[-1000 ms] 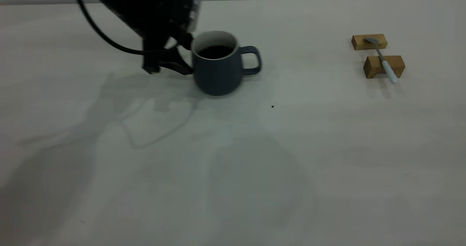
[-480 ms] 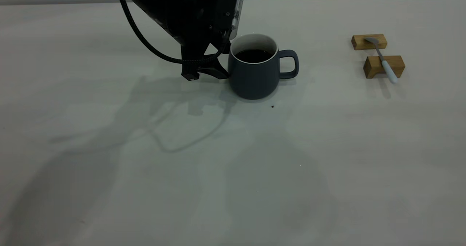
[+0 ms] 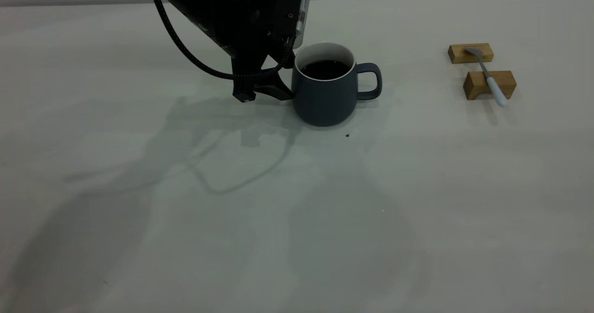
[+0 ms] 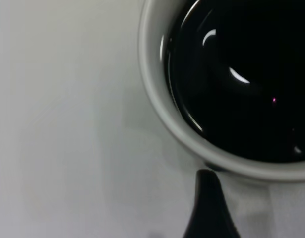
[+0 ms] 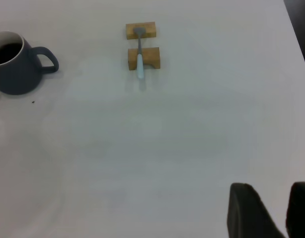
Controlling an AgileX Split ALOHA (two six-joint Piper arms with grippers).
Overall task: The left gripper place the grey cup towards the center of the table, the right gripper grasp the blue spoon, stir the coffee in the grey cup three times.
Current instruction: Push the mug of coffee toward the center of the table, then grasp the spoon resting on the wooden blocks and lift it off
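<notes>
The grey cup (image 3: 325, 97) stands upright on the table (image 3: 297, 211), a little right of the middle and towards the back, its handle pointing right. Dark coffee (image 3: 325, 68) fills it; in the left wrist view the coffee (image 4: 241, 74) sits inside the white rim (image 4: 154, 99). My left gripper (image 3: 267, 90) is low against the cup's left side, handle side free. The blue spoon (image 3: 488, 77) lies across two wooden blocks at the far right, pale handle towards the front. My right gripper (image 5: 271, 187) is open above bare table, far from the spoon (image 5: 140, 58) and the cup (image 5: 16, 69).
Two tan wooden blocks (image 3: 470, 52) (image 3: 490, 86) carry the spoon. A tiny dark speck (image 3: 347, 135) lies just in front of the cup. The left arm's cable loops beside the cup. Wide bare table lies between cup and blocks and across the front.
Over the last second my left gripper and the cup moved right together, towards where the speck lies. In the last half second they have barely shifted. The spoon has not moved.
</notes>
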